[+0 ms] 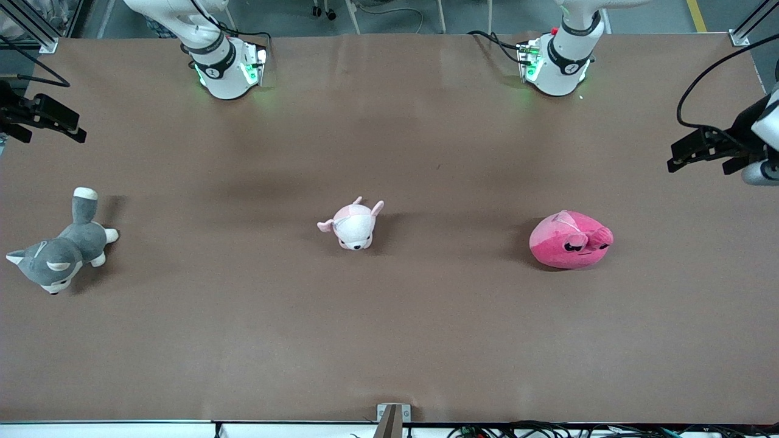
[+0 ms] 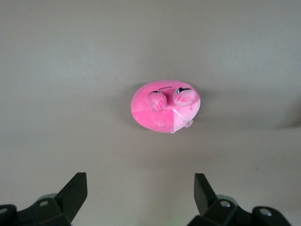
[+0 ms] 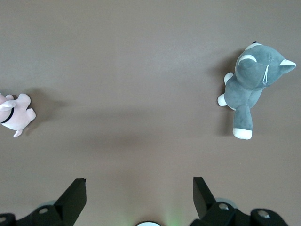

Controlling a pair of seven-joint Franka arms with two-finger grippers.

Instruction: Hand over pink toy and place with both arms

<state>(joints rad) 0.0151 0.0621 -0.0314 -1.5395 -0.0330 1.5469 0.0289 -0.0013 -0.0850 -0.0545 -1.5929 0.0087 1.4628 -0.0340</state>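
Left wrist view: pink toy (image 2: 165, 106) lies under spread left pincer (image 2: 141, 195).

Arms: two, white shells with black bands at the joints.
Bases: rounded white stumps, green lights glowing at the foot, black cables trailing off at about 10 o'clock.
Left gripper (image 2: 140, 197): matt black, wedge-shaped fingers, round screw holes in the mounts.
Right gripper (image 3: 139, 197): same black build.

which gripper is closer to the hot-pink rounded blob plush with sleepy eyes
Left. The left gripper hangs open at the left arm's end of the table, the hot-pink blob plush lying on the table close by. The right gripper waits open at the right arm's end, near the grey plush.
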